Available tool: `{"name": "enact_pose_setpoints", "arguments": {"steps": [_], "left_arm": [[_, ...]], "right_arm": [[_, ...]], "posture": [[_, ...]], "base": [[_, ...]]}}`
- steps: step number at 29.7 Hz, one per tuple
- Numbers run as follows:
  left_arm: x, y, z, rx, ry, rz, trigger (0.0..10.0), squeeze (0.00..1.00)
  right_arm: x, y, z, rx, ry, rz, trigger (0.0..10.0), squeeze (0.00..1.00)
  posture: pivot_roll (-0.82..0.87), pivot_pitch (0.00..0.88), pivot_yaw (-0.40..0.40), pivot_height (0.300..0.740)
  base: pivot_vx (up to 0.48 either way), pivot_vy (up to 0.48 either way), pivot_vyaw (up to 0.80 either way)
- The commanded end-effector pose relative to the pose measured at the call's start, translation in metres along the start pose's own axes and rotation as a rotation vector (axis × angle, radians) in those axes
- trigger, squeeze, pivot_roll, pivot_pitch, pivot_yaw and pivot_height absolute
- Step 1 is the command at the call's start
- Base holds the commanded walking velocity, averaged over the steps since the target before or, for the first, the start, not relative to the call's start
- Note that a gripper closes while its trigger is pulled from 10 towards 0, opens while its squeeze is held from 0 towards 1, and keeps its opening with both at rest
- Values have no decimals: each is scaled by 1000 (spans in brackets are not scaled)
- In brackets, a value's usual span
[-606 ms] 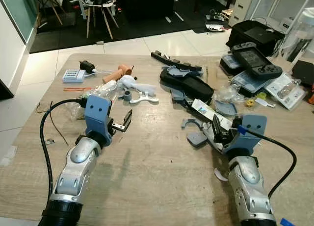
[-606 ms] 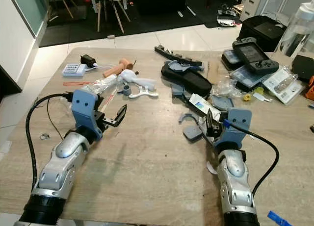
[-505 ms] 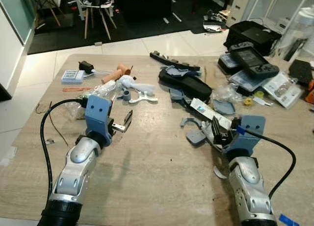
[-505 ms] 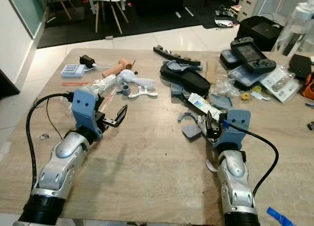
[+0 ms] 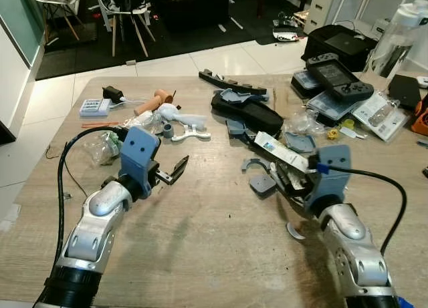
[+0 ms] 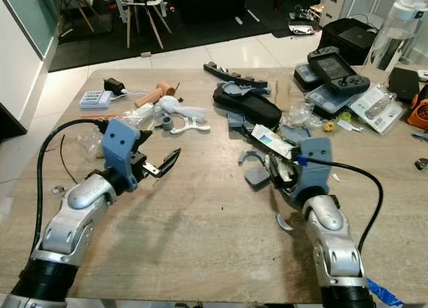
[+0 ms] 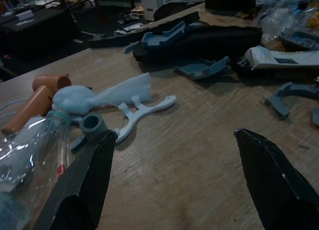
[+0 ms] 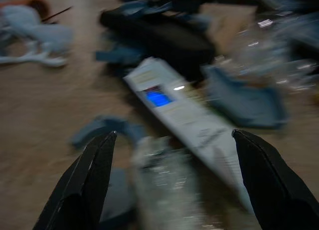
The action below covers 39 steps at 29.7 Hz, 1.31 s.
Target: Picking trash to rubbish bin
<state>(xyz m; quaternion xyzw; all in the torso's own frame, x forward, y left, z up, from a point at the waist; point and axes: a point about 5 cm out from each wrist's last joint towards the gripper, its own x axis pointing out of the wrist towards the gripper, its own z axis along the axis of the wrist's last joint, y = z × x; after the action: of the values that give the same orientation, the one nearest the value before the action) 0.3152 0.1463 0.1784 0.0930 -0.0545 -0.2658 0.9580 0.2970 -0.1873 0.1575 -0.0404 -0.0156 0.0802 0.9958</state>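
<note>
Table (image 5: 214, 254): wooden top, cluttered across its far half, bare along the near edge.

Left gripper (image 5: 175, 171): raised over the left half of the table, fingers spread wide, nothing between them. Beyond it, towards the far left corner: clear plastic bags (image 7: 30, 140), white plastic bracket (image 7: 139, 110), pale blue handle (image 7: 99, 96), brown tube (image 5: 148, 102).

Right gripper (image 6: 277, 174): low over the right half, fingers wide apart, holding nothing; crumpled clear wrapper (image 8: 164, 190) lies just ahead between them, blurred. White carton (image 8: 184, 115) touching it on the far side; grey plastic pieces (image 5: 262, 184) beside; black case (image 5: 246, 111) further back.

Far right corner: game console (image 5: 340, 77), packets.
</note>
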Motion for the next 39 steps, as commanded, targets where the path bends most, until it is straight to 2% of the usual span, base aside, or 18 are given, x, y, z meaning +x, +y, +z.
{"name": "enact_pose_setpoints", "arguments": {"steps": [1, 7, 11, 18, 23, 26, 31, 37, 39], "left_arm": [[-2, 0, 1, 13, 9, -25, 10000, 0], [-2, 1, 6, 5, -6, -43, 10000, 0], [-2, 0, 5, 4, -5, -47, 10000, 0], [-1, -2, 5, -3, -6, -48, 10000, 0], [-1, -4, 5, -11, -4, -54, 10000, 0], [-2, -5, 4, -13, -1, -52, 10000, 0], [-2, -6, 3, -16, 2, -54, 10000, 0], [-1, -5, 4, -14, 4, -56, 10000, 0], [-1, -4, 3, -12, 6, -55, 10000, 0]], "right_arm": [[-3, 13, -6, 26, 54, 66, 10000, 0], [-10, 26, -7, 18, 135, 140, 10000, 0], [-10, 32, -8, 34, 145, 157, 10000, 0], [-4, 28, -18, 73, 181, 149, 10000, 0], [-4, 25, -16, 42, 226, 178, 10000, 0], [-5, 12, -19, 11, 244, 64, 10000, 0], [-10, -23, -24, -18, 235, -182, 10000, 0], [-15, -31, -21, -11, 236, -236, 10000, 0], [-13, -28, -17, 12, 214, -219, 10000, 0]], "posture": [[-24, 136, 107, 740], [-23, 133, 105, 740], [-24, 133, 105, 740], [-22, 134, 103, 740], [-21, 135, 96, 740], [-23, 138, 95, 740], [-23, 138, 97, 740], [-24, 139, 102, 740], [-24, 142, 104, 740]], "base": [[0, 0, 0], [0, 0, 0], [0, 0, 0], [0, 0, 0], [0, 0, 0], [0, 0, 0], [0, 0, 0], [0, 0, 0], [0, 0, 0]]}}
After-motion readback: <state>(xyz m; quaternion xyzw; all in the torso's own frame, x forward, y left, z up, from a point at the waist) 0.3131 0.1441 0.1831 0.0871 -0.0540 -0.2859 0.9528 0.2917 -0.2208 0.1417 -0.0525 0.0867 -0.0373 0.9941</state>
